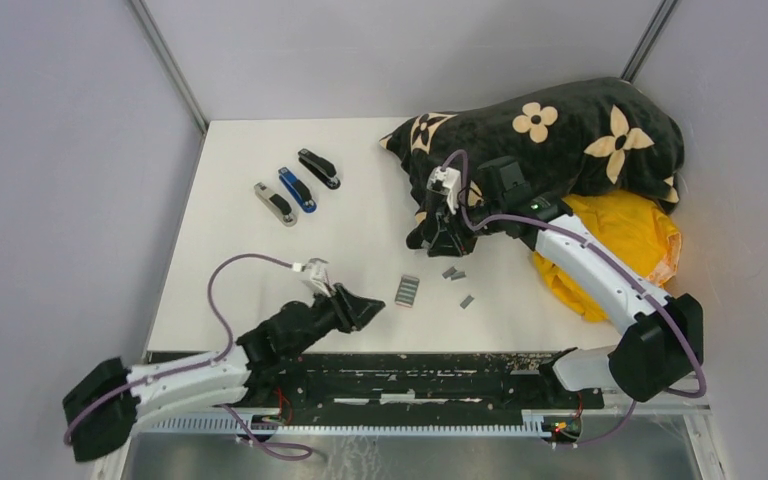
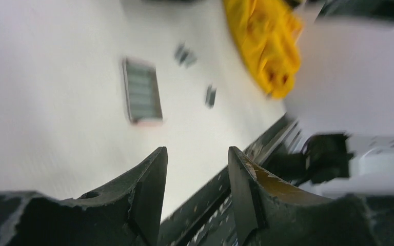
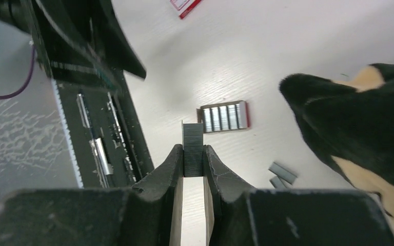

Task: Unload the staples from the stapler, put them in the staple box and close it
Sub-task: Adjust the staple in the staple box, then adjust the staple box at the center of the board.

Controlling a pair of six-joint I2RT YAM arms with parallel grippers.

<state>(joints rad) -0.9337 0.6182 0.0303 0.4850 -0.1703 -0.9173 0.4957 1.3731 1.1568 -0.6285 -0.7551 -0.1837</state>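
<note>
Three staplers lie in a row at the far left of the table: a grey one, a blue one and a black one. My right gripper is shut on a short grey strip of staples, held upright above the table near the blanket's edge. Two loose staples strips and a third lie on the table. My left gripper is open and empty, low over the table's near edge; its view is blurred.
A small open tray of staple rows lies mid-table between the grippers. A black flowered blanket and yellow cloth fill the far right. A white-and-red box shows at the top of the right wrist view.
</note>
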